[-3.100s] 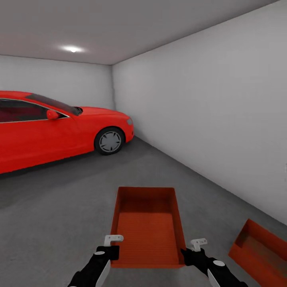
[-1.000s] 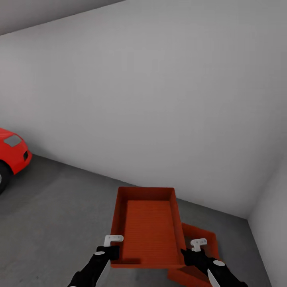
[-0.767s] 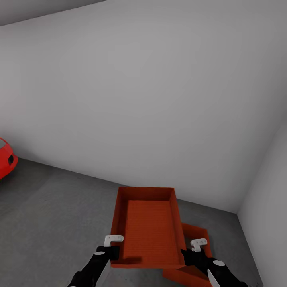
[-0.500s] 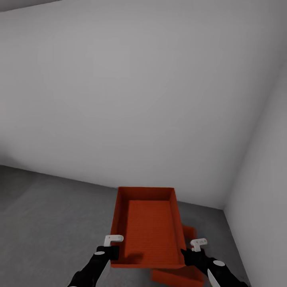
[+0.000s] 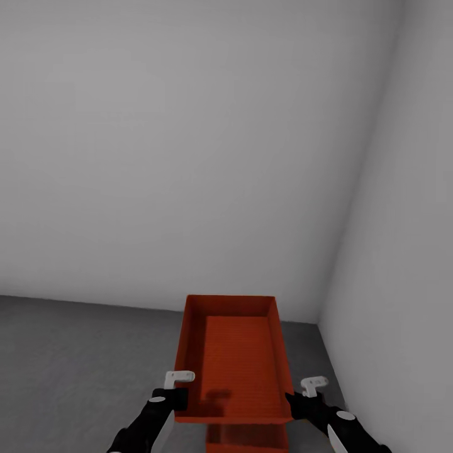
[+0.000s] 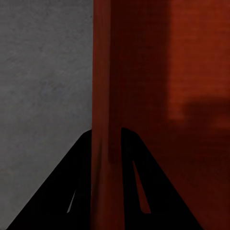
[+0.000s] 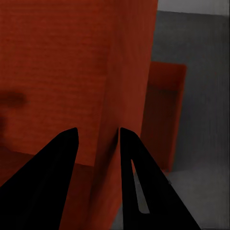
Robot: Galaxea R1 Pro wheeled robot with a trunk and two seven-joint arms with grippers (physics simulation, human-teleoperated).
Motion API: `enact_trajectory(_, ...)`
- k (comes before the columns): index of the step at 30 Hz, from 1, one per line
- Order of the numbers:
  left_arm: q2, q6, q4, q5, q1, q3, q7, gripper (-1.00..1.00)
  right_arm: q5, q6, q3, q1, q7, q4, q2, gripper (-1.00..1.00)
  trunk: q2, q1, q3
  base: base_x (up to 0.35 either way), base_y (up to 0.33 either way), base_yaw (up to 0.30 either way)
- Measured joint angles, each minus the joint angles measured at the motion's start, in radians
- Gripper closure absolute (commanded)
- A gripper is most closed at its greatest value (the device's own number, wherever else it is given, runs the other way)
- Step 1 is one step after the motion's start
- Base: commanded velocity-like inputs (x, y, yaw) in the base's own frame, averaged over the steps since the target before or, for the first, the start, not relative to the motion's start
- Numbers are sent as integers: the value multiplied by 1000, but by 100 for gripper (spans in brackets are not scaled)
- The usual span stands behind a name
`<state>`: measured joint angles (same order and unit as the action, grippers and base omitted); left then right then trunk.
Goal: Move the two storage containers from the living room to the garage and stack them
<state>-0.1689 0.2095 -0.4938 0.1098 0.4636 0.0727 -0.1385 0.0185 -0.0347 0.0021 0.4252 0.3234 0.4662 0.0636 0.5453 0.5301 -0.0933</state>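
Observation:
I hold one orange-red storage container [image 5: 233, 358] level in front of me, above the garage's dark grey floor [image 5: 75, 371]. My left gripper [image 5: 178, 397] is shut on the near end of its left wall [image 6: 103, 96], with a black finger [image 6: 139, 187] on either side. My right gripper [image 5: 290, 402] is shut on its right wall [image 7: 115, 96] in the same way. The other storage container [image 5: 245, 437] rests on the floor directly below the held one, and part of it shows past the held wall in the right wrist view [image 7: 165, 110].
A plain pale grey wall [image 5: 176, 157] stands close ahead and a second one [image 5: 402, 251] closes the right side, forming a corner just past the containers. Open concrete floor lies to the left.
My view has swung right: the red car has left the picture and the room corner has come in. The container on the floor now lies straight under the held one. Both grips are unchanged.

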Motion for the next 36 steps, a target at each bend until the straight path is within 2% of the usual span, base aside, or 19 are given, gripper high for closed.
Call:
enact_trajectory(18, 0, -1, 0, 0, 0, 0, 0, 100, 0, 0, 0, 0, 0, 0, 0, 100, 0, 0, 0, 27, -35, -267)
enact_trajectory(25, 0, 0, -1, 0, 0, 0, 0, 100, 0, 0, 0, 0, 0, 0, 0, 100, 0, 0, 0, 138, -178, 12)
enact_trajectory(36, 0, -1, 0, -1, 0, 0, 0, 100, -2, 0, -2, 1, 1, -1, 0, 100, 0, 0, 0, 8, -10, 242)
